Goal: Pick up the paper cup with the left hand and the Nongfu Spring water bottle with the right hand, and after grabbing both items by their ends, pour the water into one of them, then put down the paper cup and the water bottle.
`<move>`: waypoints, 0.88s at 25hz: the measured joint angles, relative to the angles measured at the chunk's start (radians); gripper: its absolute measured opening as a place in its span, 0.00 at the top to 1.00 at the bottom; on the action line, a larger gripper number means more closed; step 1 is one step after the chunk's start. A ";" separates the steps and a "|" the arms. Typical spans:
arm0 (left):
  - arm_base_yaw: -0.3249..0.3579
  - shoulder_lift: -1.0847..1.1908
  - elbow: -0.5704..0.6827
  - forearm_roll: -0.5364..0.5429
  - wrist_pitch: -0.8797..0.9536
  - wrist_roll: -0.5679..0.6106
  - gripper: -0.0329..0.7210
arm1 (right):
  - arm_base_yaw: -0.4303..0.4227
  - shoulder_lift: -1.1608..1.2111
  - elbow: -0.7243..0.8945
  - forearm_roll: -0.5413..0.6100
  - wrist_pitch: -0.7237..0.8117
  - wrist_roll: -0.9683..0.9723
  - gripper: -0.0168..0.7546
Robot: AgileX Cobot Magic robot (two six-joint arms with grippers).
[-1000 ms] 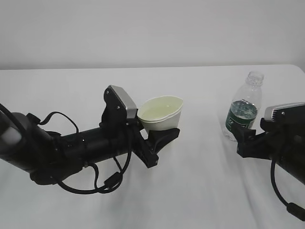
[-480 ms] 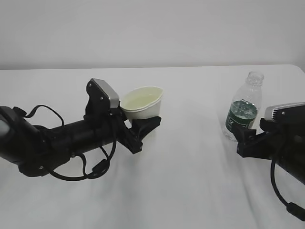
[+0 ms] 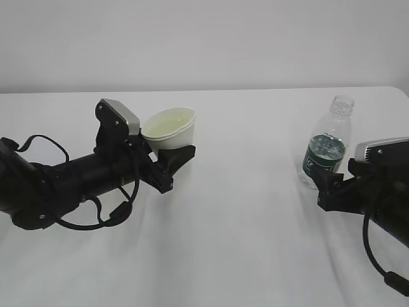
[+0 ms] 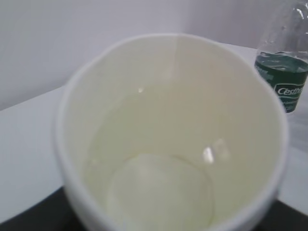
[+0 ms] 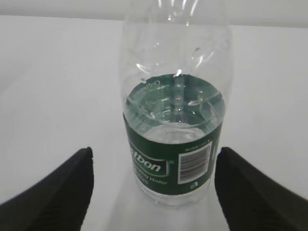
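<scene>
Cup with water in your left hand, bottle already down: the spill risk is all on the cup side.

Your left hand has its fingers closed around the paper cup, held low over the bench with water pooled inside and its rim squeezed oval; tip it or set it down hard and it slops; your right hand has fingers spread wide either side of the Nongfu Spring water bottle, standing upright and uncapped; a careless pull-back could knock it over.
</scene>
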 joint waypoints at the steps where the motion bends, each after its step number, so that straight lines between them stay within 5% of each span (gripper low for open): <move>1: 0.007 0.000 0.000 0.000 0.000 0.000 0.39 | 0.000 0.000 0.000 0.000 0.000 0.000 0.21; 22: 0.179 0.000 0.000 0.000 0.000 0.000 0.39 | 0.000 0.000 0.000 0.000 0.000 0.000 0.21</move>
